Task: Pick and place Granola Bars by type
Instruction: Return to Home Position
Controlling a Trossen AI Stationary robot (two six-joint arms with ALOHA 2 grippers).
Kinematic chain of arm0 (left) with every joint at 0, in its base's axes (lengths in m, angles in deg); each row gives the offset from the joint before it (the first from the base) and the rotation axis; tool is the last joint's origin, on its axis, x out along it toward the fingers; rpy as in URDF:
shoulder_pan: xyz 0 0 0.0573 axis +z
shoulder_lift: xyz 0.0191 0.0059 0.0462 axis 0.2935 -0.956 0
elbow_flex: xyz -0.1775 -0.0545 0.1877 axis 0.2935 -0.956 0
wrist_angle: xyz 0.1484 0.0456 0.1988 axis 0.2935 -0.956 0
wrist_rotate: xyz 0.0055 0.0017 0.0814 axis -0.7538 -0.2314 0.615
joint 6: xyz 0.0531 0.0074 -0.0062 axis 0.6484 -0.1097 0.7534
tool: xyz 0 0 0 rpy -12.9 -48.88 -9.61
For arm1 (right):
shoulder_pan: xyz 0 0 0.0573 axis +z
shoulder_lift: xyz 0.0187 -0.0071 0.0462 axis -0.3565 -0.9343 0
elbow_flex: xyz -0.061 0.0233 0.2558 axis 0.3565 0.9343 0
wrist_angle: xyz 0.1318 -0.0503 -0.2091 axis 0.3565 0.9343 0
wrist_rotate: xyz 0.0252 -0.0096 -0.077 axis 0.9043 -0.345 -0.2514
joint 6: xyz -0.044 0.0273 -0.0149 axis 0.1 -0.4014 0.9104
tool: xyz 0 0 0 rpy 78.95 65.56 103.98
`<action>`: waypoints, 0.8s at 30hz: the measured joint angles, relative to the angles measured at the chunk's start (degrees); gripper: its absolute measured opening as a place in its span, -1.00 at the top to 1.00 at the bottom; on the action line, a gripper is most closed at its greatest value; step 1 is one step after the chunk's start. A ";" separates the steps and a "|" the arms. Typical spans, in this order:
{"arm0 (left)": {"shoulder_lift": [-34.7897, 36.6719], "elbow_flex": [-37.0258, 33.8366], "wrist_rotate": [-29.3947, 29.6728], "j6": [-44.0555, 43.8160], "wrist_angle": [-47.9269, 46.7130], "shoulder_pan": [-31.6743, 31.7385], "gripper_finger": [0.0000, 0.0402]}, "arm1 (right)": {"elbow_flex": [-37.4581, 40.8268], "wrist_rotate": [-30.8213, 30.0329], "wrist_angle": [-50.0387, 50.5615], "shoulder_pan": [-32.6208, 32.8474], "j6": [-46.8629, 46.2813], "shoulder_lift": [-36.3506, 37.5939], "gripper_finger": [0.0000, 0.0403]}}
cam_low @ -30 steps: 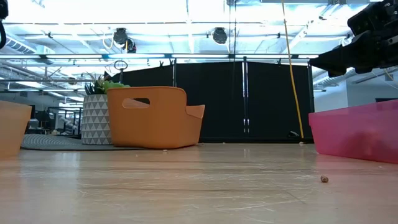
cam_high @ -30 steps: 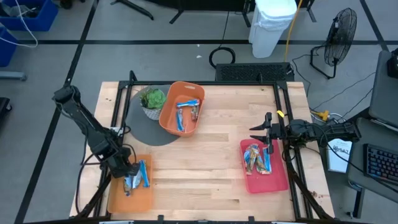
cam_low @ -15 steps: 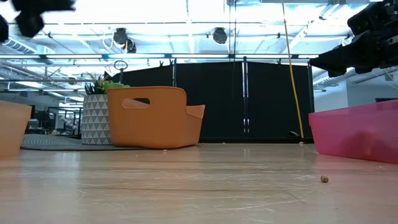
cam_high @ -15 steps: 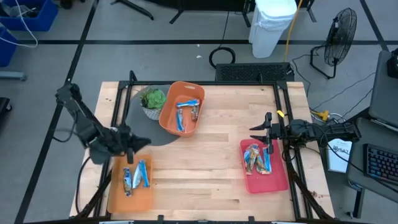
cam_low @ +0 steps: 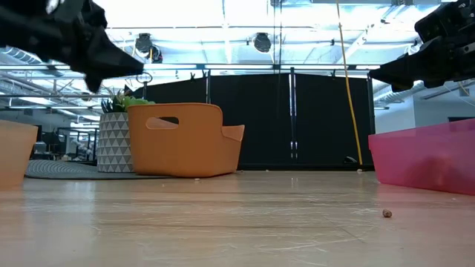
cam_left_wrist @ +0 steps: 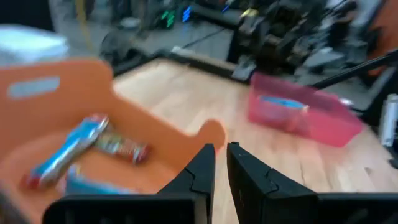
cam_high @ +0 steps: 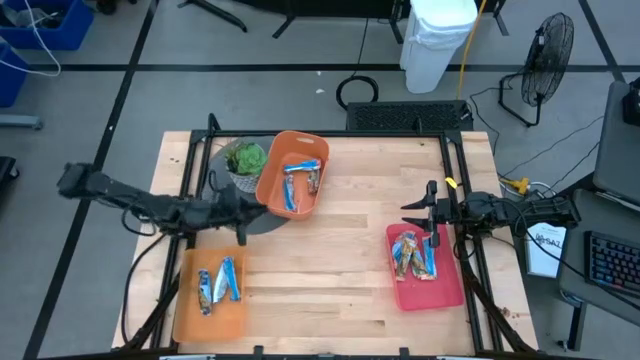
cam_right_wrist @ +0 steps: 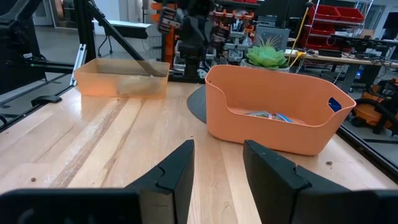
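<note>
Left gripper point(cam_high: 240, 207): has risen from the light orange bin point(cam_high: 185, 318), fingers narrow, empty | blue granola bars point(cam_high: 228, 281): lying in that bin, table's near left corner | right gripper point(cam_high: 420, 212): waits part open beside the pink bin point(cam_high: 448, 292) | sorting looks finished.

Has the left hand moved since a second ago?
Yes. The left hand has left the light orange bin and now hangs near the potted plant.

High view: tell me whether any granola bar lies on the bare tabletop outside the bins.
No: all visible granola bars lie inside the light orange bin, the orange basket or the pink bin.
</note>
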 joint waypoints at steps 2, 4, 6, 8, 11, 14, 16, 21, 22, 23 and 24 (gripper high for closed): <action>0.79 -3.70 -6.84 4.53 7.67 5.12 0.77 | 0.00 0.00 -0.02 -0.01 0.00 -0.01 0.35; 2.44 -6.86 -11.46 6.89 12.02 9.77 0.77 | 0.00 0.00 -0.02 0.00 0.00 0.00 0.35; 4.71 -9.84 -14.42 7.41 13.70 13.34 0.77 | 0.00 0.00 0.00 0.01 0.00 -0.01 0.35; 7.38 -12.31 -16.93 7.32 14.04 15.86 0.77 | 0.00 0.00 0.00 -0.01 0.00 0.00 0.35; 11.38 -12.80 -19.39 7.49 10.10 18.08 0.77 | 0.00 0.00 0.00 0.01 0.00 0.00 0.35; 15.08 -12.33 -20.40 8.32 6.64 19.25 0.77 | 0.00 0.02 -0.02 0.01 -0.02 -0.01 0.35; 17.92 -12.33 -20.49 8.72 2.87 19.72 0.77 | 0.00 0.00 -0.02 0.00 0.00 0.01 0.35; 25.86 -12.33 -20.03 7.01 -10.58 20.77 0.77 | 0.00 0.00 -0.02 -0.01 0.00 0.00 0.35; 27.54 -12.33 -19.99 6.69 -12.81 20.85 0.77 | 0.00 0.00 -0.02 0.00 0.00 0.00 0.35; 29.25 -12.26 -20.00 6.56 -13.78 20.94 0.77 | 0.00 0.00 -0.02 0.01 0.00 0.01 0.35; 30.58 -12.20 -20.18 6.68 -14.12 20.94 0.77 | 0.00 0.00 -0.02 0.01 0.00 0.01 0.35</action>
